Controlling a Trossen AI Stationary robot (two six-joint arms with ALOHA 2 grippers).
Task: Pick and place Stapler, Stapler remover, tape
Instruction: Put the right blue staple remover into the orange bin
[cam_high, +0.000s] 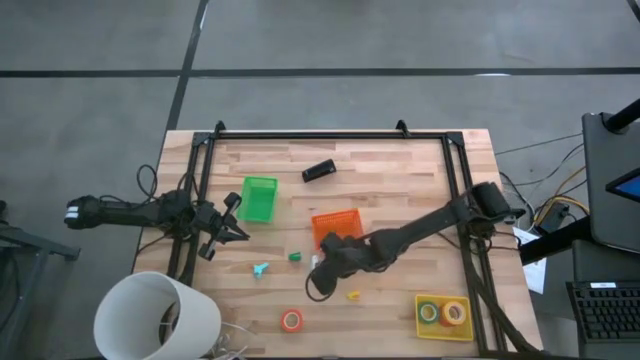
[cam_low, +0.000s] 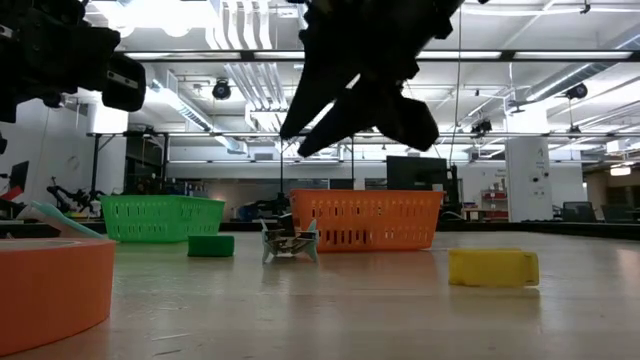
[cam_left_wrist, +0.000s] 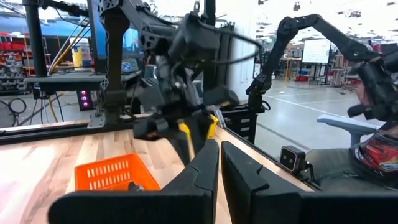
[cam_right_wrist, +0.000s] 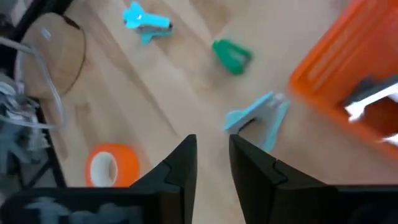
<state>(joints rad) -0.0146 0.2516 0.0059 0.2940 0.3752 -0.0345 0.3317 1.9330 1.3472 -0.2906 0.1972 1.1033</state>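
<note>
The black stapler (cam_high: 318, 171) lies on the far part of the table. Two tape rolls (cam_high: 441, 313) sit in the yellow bin (cam_high: 420, 330), and an orange roll (cam_high: 291, 320) (cam_right_wrist: 109, 165) lies flat near the front edge. A light blue staple remover (cam_right_wrist: 261, 118) (cam_low: 288, 243) stands on the wood just before the orange bin (cam_high: 335, 225). My right gripper (cam_high: 325, 272) (cam_right_wrist: 213, 158) hangs open above the table, pointing down, just short of this remover. A teal remover (cam_high: 260, 269) lies further left. My left gripper (cam_high: 240, 232) (cam_left_wrist: 219, 165) waits shut beside the green bin (cam_high: 258, 198).
A small green piece (cam_high: 296, 257) and a small yellow piece (cam_high: 352, 295) lie near my right gripper. A white round tub (cam_high: 155, 315) stands at the near left corner. A black frame (cam_high: 330, 135) runs along the table's far and side edges.
</note>
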